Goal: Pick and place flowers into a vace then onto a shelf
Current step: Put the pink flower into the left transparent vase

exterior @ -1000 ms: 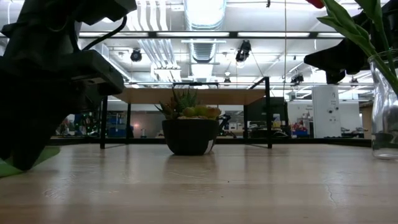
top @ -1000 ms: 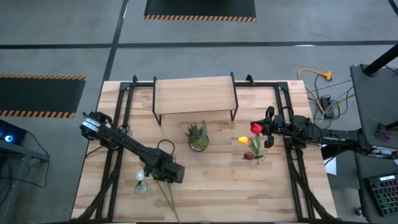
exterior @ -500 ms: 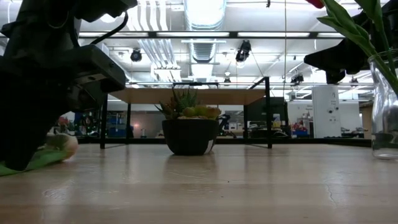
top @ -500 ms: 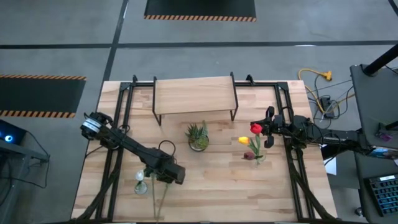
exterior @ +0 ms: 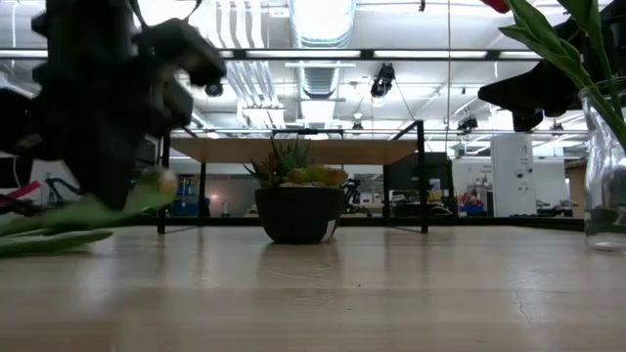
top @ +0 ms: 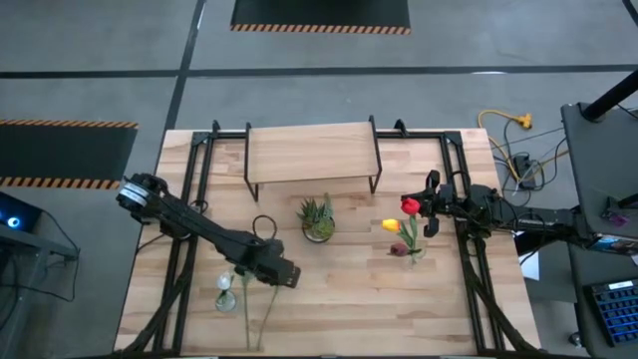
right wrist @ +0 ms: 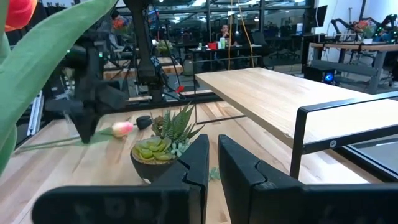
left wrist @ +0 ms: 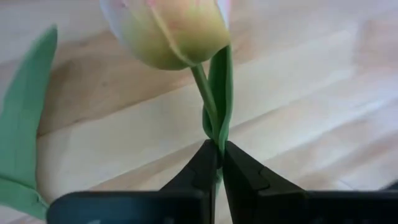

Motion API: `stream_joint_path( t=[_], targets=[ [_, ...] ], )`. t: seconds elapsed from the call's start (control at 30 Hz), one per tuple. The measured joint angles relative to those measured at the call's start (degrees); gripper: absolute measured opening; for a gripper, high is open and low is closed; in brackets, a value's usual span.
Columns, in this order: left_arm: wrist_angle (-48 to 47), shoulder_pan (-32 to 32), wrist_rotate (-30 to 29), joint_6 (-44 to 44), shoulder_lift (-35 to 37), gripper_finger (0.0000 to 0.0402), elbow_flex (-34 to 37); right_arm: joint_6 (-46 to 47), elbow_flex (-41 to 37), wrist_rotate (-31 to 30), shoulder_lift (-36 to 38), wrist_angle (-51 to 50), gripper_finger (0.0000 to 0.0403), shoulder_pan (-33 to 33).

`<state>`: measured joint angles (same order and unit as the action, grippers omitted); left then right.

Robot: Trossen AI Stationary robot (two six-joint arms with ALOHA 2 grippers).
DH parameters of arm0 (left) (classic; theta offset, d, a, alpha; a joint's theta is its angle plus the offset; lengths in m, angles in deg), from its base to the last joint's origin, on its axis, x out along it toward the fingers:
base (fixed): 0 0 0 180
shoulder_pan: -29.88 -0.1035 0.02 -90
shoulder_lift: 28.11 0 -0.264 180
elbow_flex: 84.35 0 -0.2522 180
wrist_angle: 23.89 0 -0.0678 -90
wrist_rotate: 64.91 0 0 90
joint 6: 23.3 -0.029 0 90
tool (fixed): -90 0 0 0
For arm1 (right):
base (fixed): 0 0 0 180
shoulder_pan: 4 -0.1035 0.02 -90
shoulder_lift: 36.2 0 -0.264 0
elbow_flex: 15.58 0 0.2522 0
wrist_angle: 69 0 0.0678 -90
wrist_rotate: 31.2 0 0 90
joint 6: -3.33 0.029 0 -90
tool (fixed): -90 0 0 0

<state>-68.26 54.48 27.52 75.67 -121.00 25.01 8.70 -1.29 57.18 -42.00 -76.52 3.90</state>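
Fingers [left wrist: 205,171] of the left gripper [top: 282,276] pinch a pale tulip's stem [left wrist: 204,99] just above the tabletop [top: 349,289]; right gripper [top: 431,206] fingers nearly closed, empty, beside the vase flowers [top: 407,225].

No readable text, labels or numbers.
Nothing legible stands on the wooden table [top: 349,289], the shelf [top: 311,152], the arms or the room beyond; the only sign-like marks are the orange-and-black hazard stripes [top: 321,29] edging the dark floor mats beyond the table's far edge and off its left edge, and they carry no words.
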Motion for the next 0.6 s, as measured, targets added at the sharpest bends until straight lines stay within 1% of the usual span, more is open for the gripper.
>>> stream_joint_path(
  t=[0.17,0.33,0.4,0.5,0.6],
  targets=[
    [0.40,0.04,-6.15,-5.05,5.10,0.0003,0.00,0.00,0.00,0.01,0.02,0.00,0.0028,-0.02],
    [2.75,0.04,-9.45,-14.16,10.30,0.0003,0.00,0.01,0.00,0.00,0.02,0.02,0.0028,0.00],
    [5.61,0.14,-10.74,-21.14,12.56,0.0003,0.00,0.02,0.00,0.01,0.02,-0.02,0.0028,-0.02],
    [12.92,0.97,-11.85,-34.39,15.24,0.0003,-0.02,0.03,0.00,0.01,0.02,0.00,0.0028,-0.01],
    [20.22,1.71,-13.37,-44.97,17.75,0.0002,-0.09,0.26,0.00,0.03,0.02,0.00,0.0028,-0.02]
  ],
)
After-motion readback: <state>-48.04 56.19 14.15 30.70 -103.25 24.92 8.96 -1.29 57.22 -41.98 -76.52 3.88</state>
